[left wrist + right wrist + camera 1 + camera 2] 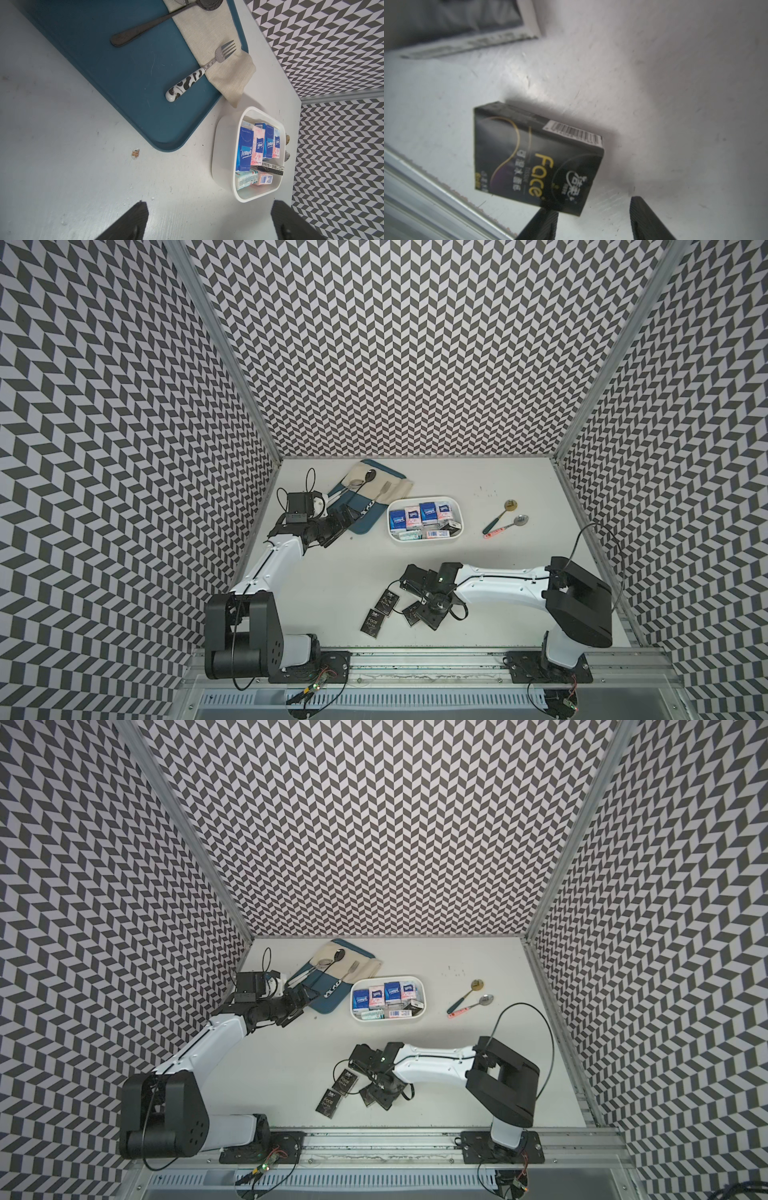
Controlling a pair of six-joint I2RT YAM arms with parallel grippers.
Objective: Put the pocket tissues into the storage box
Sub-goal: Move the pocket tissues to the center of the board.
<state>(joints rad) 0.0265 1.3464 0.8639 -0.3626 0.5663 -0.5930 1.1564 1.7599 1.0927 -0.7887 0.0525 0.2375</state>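
The white storage box stands mid-table and holds several pocket tissues, blue and pink-white ones upright, a teal one and a black one lying flat. Three black "Face" packets lie on the table near the front. My right gripper points down over them and is open. One black packet lies flat with its near corner against one fingertip, and bare table shows between the fingers. My left gripper is open and empty, beside the box.
A blue tray with a beige cloth, a fork and a black spoon lies behind the left gripper. Two spoons lie right of the box. The table's metal front rail runs just on the near side of the black packets.
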